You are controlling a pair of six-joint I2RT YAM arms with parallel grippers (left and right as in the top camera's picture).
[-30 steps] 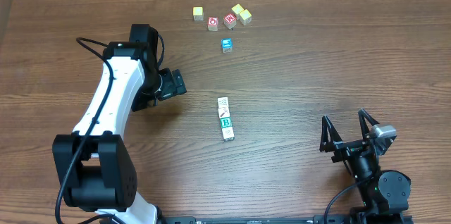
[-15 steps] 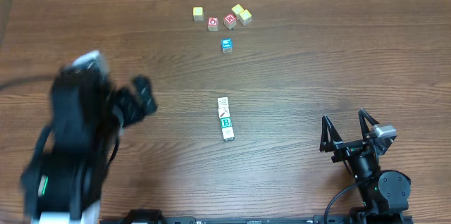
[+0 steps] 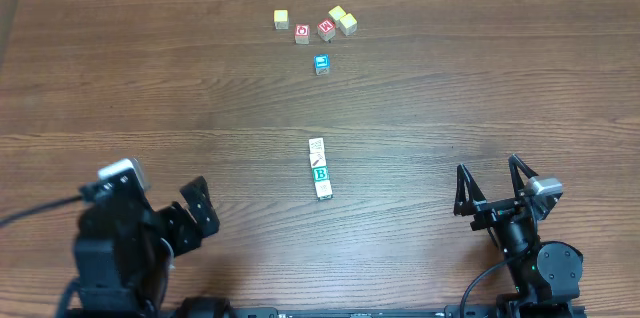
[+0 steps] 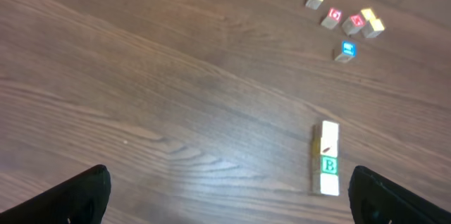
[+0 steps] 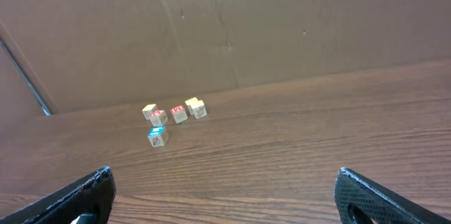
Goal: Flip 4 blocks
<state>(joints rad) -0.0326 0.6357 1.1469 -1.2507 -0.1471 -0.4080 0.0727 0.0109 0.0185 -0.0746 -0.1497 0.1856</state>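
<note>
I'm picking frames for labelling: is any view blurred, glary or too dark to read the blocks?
Overhead: even light, no glare, the blocks crisp, the left arm slightly smeared. Left wrist: soft overall, yet the green B is readable. Right wrist: clear, but the row of blocks is out of frame; its fingers are dark silhouettes.
</note>
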